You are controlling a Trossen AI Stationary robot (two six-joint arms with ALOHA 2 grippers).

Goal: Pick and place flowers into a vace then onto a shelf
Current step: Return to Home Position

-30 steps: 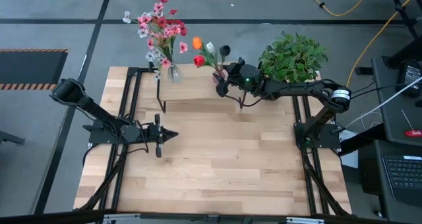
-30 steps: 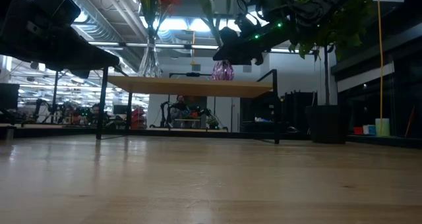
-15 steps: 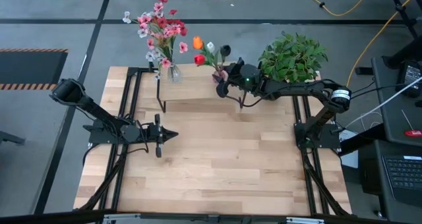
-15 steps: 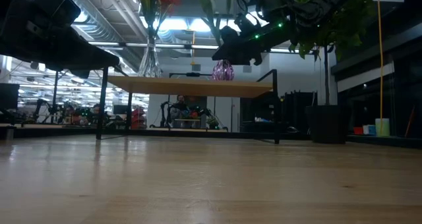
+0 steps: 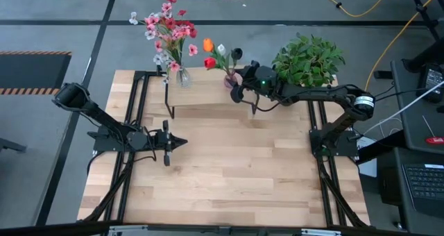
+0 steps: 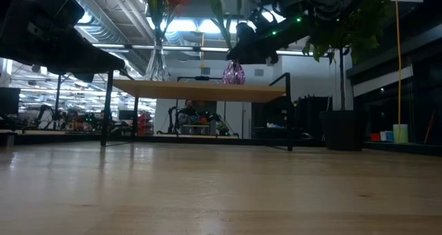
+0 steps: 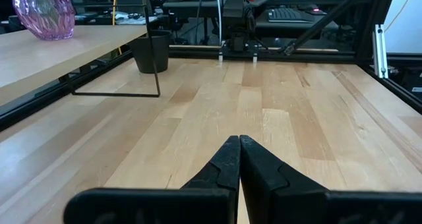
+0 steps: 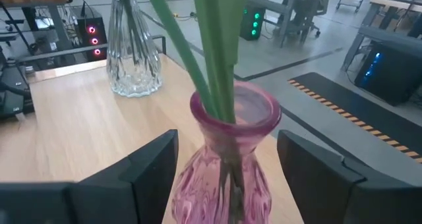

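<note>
Pink vase [image 8: 227, 178], flowers [image 5: 209, 63] inside, on shelf [image 5: 205, 96], spread right hand [image 5: 236, 92] beside

vases: 2 — pink vase [image 5: 229, 82], clear vase [image 5: 183, 77]
shelf [image 5: 208, 95]: 1, at 12 o'clock of the table [image 5: 229, 173]
blooms in pink vase: 4 — orange bloom [image 5: 207, 45], red bloom [image 5: 209, 63], white bloom [image 5: 221, 49], dark bloom [image 5: 236, 53]
flowers [image 5: 166, 28] in clear vase: dense bunch, not countable
potted plant [image 5: 307, 59]: 1, at 1 o'clock
grippers: 2 — left gripper [image 7: 239, 142], right gripper [image 8: 227, 148]

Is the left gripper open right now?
No: in the left wrist view the left gripper has its two fingertips pressed together with nothing between them.
</note>
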